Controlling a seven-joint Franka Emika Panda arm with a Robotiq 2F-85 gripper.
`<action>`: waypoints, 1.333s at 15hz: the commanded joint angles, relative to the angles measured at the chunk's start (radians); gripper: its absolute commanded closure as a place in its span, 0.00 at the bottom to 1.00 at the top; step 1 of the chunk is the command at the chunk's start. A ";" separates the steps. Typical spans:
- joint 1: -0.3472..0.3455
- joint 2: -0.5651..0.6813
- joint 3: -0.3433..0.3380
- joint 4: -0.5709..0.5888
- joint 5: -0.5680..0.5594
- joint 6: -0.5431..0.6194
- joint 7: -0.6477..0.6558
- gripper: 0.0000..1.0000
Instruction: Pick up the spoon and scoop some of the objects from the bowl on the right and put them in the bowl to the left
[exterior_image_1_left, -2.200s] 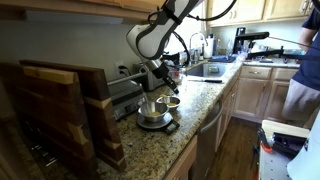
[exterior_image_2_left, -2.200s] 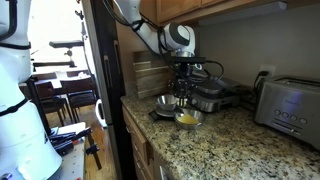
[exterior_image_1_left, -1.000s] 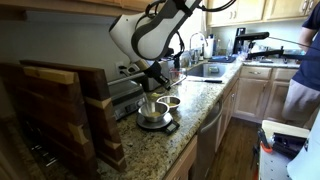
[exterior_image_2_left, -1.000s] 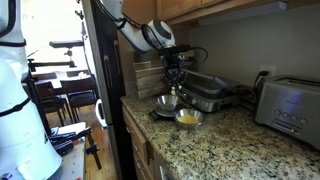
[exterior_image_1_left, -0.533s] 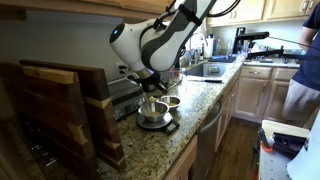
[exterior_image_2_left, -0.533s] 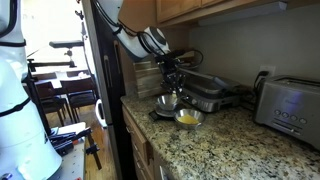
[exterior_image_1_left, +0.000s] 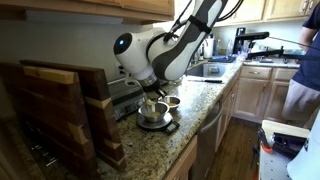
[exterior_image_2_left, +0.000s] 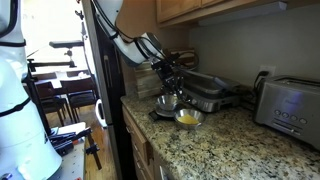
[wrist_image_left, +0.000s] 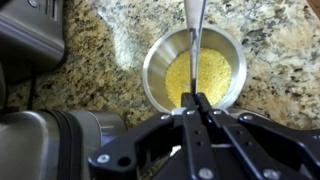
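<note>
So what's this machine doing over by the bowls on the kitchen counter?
A robot arm's gripper is shut on a spoon, holding it over a steel bowl of small yellowish-tan bits on the granite counter. Whether the spoon carries anything can't be seen.

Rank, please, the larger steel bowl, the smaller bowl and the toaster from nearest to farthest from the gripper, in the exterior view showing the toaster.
1. Smaller bowl, directly below the gripper.
2. Larger steel bowl, beside it, nearer the counter's front edge.
3. Toaster, far along the counter at the wall.
</note>
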 joint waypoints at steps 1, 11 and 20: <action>0.000 -0.053 -0.009 -0.074 -0.114 0.066 0.108 0.98; 0.001 -0.100 -0.002 -0.174 -0.279 0.120 0.312 0.98; 0.017 -0.153 0.016 -0.271 -0.581 0.124 0.582 0.98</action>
